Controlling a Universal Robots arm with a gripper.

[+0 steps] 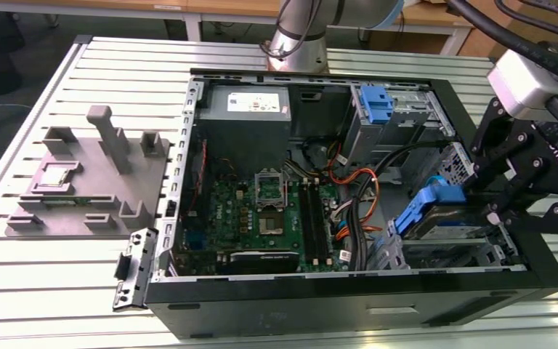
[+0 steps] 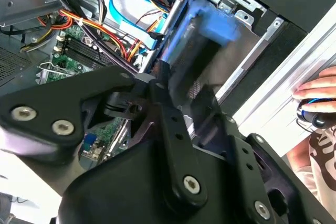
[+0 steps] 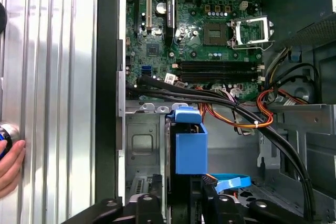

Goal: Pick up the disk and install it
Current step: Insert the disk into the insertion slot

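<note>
Open PC case [image 1: 357, 305] is set on the slotted tabletop [image 1: 46, 291]; motherboard [image 1: 259, 211], cables [image 1: 362, 190] & grey power box [image 1: 245, 109] are housed inside. Arm is held over the case corner at the exterior view's right. The disk [image 1: 432, 202], blue bracket uppermost, is clamped tilted in the closed end effector [image 3: 188, 205], over the drive cage [image 1: 453, 243].

- Robotics lab or test workshop.
- Ribbed aluminium slotted table [image 1: 56, 291] carries open black desktop computer case [image 1: 357, 309], green motherboard [image 1: 259, 211] exposed.
- Silver robot arm base [image 1: 296, 36] stands just beyond case; black gripper [image 1: 487, 207] grips blue-bracketed silver disk [image 1: 432, 207].
- Grey plastic fixture block [image 1: 85, 182] with upright posts sits on table.
- Wooden-topped desks [image 1: 230, 9] behind.
</note>
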